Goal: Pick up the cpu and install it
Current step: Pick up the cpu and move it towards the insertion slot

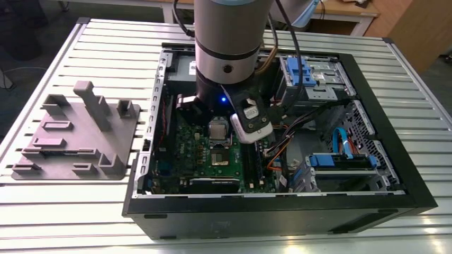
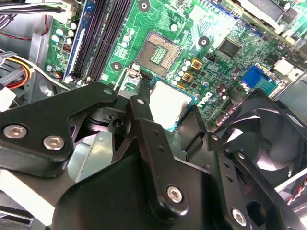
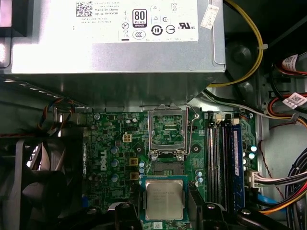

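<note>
Two black fingers of the gripper sit against opposite edges of the cpu. They are closed only to the chip's width and hold it flat, with its silvery top facing the cameras, over the green motherboard.

The second wrist view looks along the fingers. The bare socket lies just ahead of the chip and apart from it, the dark memory slots run off to one side of the tool, and a black fan sits close on the other side.

The first wrist view looks straight down past the gripper and the cpu. Beyond the socket the metal load plate stands swung open, and further on is the grey power supply.

The exterior view takes in the arm reaching down into the open computer case, which lies on a slatted table. A grey fixture stands well apart from the tool, outside the case.

As for writing, a white label on the power supply carries dark print and certification marks. The chip's top has faint lettering, too small to make out. White tags with print hang on the cables beside the power supply.
</note>
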You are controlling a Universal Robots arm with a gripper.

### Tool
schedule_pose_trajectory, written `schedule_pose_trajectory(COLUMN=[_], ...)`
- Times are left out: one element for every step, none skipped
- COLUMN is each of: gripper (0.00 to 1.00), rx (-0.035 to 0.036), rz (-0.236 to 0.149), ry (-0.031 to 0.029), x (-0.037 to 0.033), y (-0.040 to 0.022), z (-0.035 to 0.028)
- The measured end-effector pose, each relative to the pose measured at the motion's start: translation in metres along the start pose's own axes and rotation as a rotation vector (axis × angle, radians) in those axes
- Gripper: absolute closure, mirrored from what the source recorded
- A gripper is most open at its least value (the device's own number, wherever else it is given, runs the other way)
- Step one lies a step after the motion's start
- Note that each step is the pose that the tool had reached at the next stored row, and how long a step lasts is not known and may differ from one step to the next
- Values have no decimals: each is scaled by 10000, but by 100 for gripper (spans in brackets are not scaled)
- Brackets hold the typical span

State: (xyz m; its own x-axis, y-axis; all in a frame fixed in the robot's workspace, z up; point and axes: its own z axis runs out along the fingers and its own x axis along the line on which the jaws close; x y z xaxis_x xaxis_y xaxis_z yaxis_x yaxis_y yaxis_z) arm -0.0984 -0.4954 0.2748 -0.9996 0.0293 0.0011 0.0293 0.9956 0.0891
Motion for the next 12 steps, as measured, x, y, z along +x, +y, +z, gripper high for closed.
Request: schedule_pose_trajectory(gripper=[53, 53, 53, 53, 53, 53, 53, 53, 53, 53, 53, 53], rx=[2, 3, 3, 2, 2, 4, 6, 6, 5, 3, 3, 3], rz=[0, 0, 0, 0, 0, 0, 0, 0, 0, 0, 0, 0], ry=[1, 2, 1, 1, 1, 2, 3, 2, 2, 1, 2, 2], x=[0, 0, 0, 0, 0, 0, 0, 0, 0, 0, 0, 0], y=[-1, -1, -1, -2, -2, -2, -2, -3, -2, -2, -2, -2], z=[2, 6, 9, 14, 18, 21, 21, 22, 22, 23, 23, 24])
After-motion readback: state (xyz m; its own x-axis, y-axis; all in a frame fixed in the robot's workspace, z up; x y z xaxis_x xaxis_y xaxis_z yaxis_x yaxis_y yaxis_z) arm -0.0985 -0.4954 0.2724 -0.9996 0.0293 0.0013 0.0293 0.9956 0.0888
